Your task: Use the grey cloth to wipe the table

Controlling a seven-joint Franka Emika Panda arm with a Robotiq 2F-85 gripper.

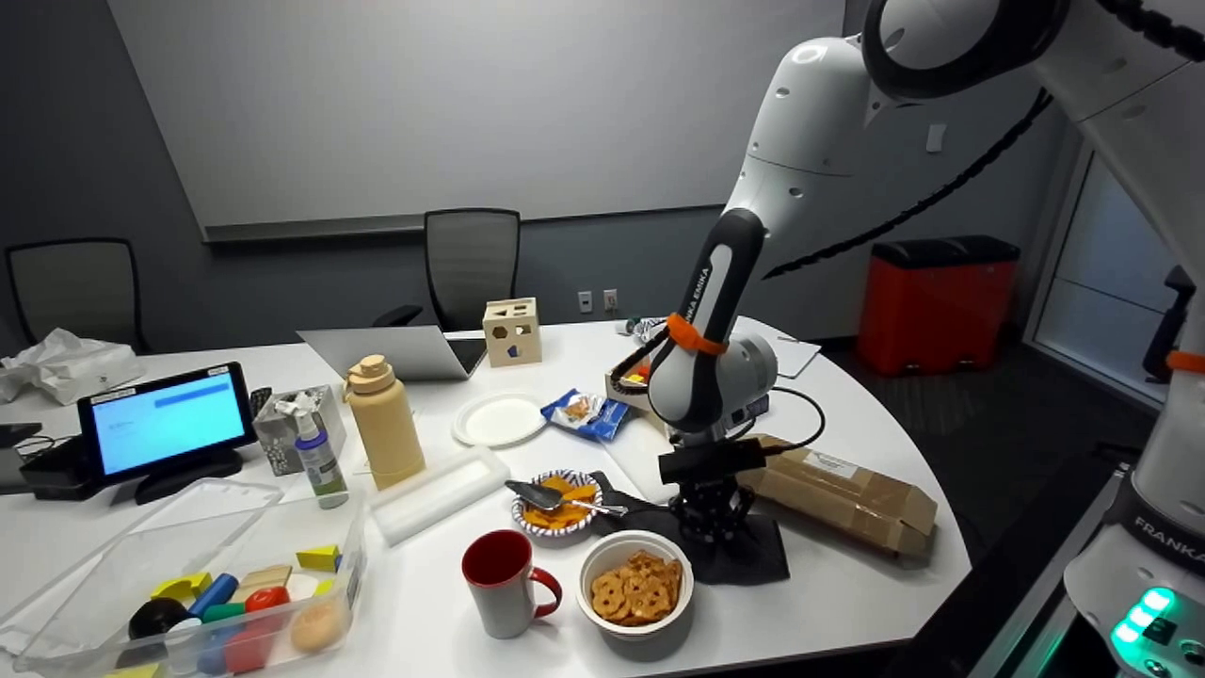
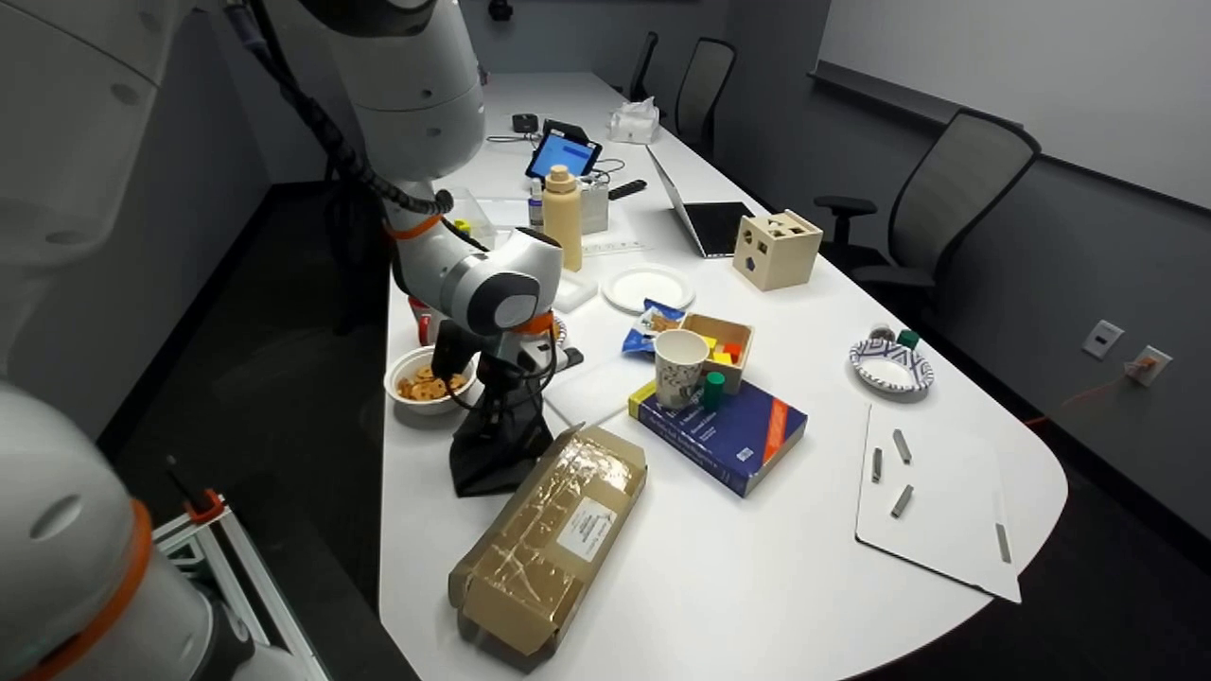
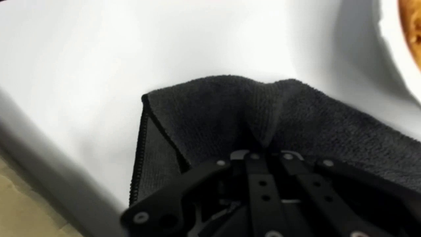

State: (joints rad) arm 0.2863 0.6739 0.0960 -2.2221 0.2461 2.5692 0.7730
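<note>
The dark grey cloth lies on the white table, bunched under my gripper. It also shows in an exterior view between the bowl of crackers and the cardboard box. In the wrist view the fingers are closed on a pinched fold of the cloth. One corner of the cloth is folded over, with its stitched edge showing. The fingertips point down close to the table. The part of the cloth beneath the gripper is hidden.
A white bowl of crackers and a bowl of chips with a scoop stand beside the cloth. A cardboard box is close on its other side. A red-and-grey mug, a book and a paper cup stand nearby.
</note>
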